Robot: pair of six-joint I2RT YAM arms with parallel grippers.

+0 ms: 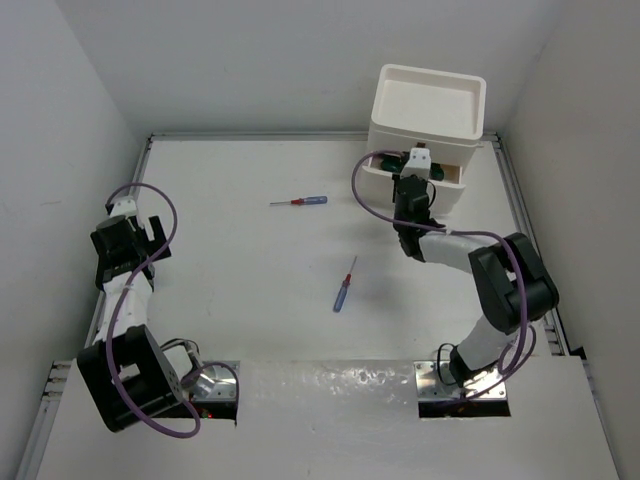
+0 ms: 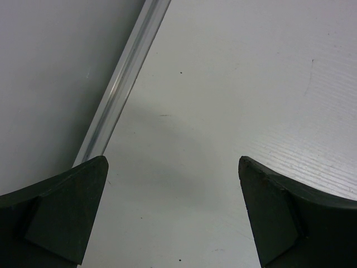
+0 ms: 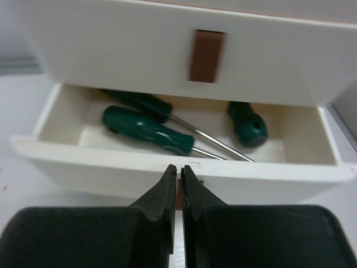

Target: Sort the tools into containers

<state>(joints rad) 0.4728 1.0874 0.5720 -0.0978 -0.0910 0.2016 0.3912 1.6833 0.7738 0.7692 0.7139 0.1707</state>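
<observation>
Containers: we see a white boxy plastic stack of three drawers [image 1: 425, 110] at the far right of the white surface [image 1: 230, 260]. One open drawer [image 3: 268, 173] juts out beneath a closed one bearing a brown tab handle [image 3: 206, 56].
Sorted: two long dark-green-handled screwdrivers [image 3: 148, 131] and a stubby dark-green-handled screwdriver [image 3: 247, 124] lie inside the open drawer.
Unsorted: a far blue-and-red-handled screwdriver [image 1: 300, 201] and a near blue-and-red-handled screwdriver [image 1: 343, 285] lie apart on the surface, well away from the stack.
Right tool [image 3: 178, 177]: its fingers are pressed together, with the tips at the middle of the open drawer's front wall.
Left tool [image 2: 173, 187]: its fingers are wide apart and hold nothing, over bare surface beside a metal rail [image 2: 122, 84].
Step in hand: we judge that the right arm is working the open drawer, probably closing it on the green set.
Doing it well: we would keep the tips centred and push straight along the drawer's run so it does not skew. The push should be gentle, since the light stack may slide back.
Hidden: the open drawer's own tab sits behind the fingers, so we cannot tell whether it is pinched or only touched. The drawer's back is covered by the closed one above, and we cannot make out the third drawer.
</observation>
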